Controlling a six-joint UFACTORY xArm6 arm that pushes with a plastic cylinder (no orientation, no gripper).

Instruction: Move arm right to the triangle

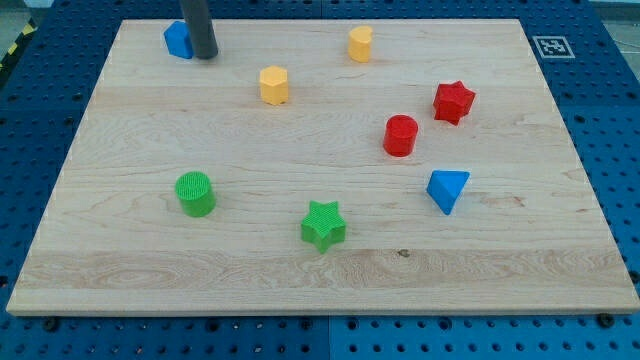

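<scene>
The blue triangle [447, 189] lies on the wooden board [320, 270] at the view's right, below the red cylinder [400, 135]. My rod comes down at the view's top left and my tip [205, 55] rests on the board, touching or almost touching the right side of a blue block [177, 40] that the rod partly hides. The tip is far to the left of the triangle and above it in the view.
A yellow hexagon block [274, 85] and a yellow block [360, 44] sit near the top middle. A red star [453, 101] is at the right. A green cylinder [195, 193] and a green star [323, 224] lie lower down.
</scene>
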